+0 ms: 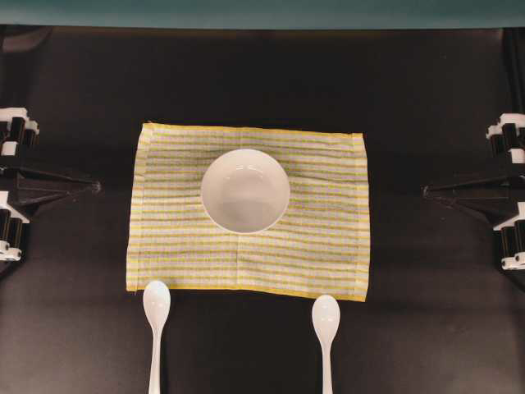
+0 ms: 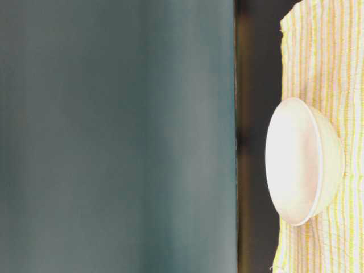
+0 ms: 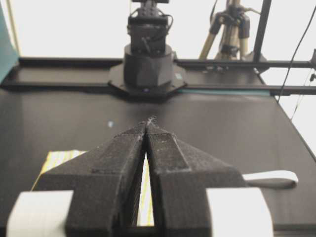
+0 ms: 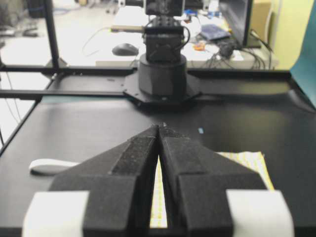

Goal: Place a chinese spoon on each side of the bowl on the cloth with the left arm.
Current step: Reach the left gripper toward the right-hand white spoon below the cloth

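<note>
The jaws of the left gripper [image 3: 148,121] are clenched tight, tips touching, with nothing between them. The jaws of the right gripper [image 4: 159,127] are clenched the same way and hold nothing too. From above, the left gripper [image 1: 97,187] sits at one side of the black bench [image 1: 426,98] and the right gripper [image 1: 426,191] sits at the other side, both pointing in at the middle.

Between the two sets of jaws lies the cloth [image 1: 320,246], flat on the bench, with thin yellow and grey-white stripes. It is well apart from both grippers. The white bowl [image 1: 245,190] stands upright on the cloth, closer to the far edge than the near one. It looks empty.

Two white chinese spoons lie on the bare bench at the near edge of the cloth, with their scoops just beside that edge and their handles pointing away from it. The left spoon [image 1: 156,316] is nearer the left jaws. The right spoon [image 1: 326,327] is nearer the right jaws. Neither spoon is beside the bowl.

In the left wrist view, a white spoon [image 3: 270,177] lies on the bench off to one side of the jaws.
</note>
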Action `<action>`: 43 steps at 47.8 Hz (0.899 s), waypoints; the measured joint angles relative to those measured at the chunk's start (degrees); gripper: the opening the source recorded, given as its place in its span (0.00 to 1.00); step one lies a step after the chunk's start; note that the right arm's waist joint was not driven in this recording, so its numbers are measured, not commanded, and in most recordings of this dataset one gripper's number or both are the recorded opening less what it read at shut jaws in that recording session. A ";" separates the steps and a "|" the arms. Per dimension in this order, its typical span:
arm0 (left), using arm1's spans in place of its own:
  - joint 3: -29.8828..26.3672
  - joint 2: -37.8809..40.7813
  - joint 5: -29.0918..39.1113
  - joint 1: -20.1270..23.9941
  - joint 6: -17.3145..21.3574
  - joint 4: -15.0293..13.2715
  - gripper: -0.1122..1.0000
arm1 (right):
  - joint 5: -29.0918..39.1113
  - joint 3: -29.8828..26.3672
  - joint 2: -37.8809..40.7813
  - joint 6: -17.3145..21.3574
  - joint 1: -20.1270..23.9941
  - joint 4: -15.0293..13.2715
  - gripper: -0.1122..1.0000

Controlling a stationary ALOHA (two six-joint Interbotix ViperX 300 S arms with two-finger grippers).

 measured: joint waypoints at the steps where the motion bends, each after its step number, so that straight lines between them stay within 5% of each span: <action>1: -0.09 0.18 0.00 -0.09 -0.35 0.18 0.15 | 0.00 0.00 0.00 0.00 0.00 0.00 0.13; 16: -6.50 13.18 -0.26 -1.41 -21.36 2.02 0.11 | 5.10 0.53 -1.76 -0.09 0.00 0.00 0.11; 31: -14.59 30.50 -4.92 -1.67 -29.18 2.11 0.12 | 9.93 0.62 -3.34 -0.09 0.00 0.00 0.11; 36: -19.42 38.23 -5.10 -2.20 -31.55 2.11 0.21 | 10.28 0.70 -3.34 -0.09 0.00 0.00 0.11; 43: -26.54 48.43 -4.48 -4.31 -34.45 2.02 0.50 | 10.55 0.70 -3.52 -0.09 0.00 0.00 0.11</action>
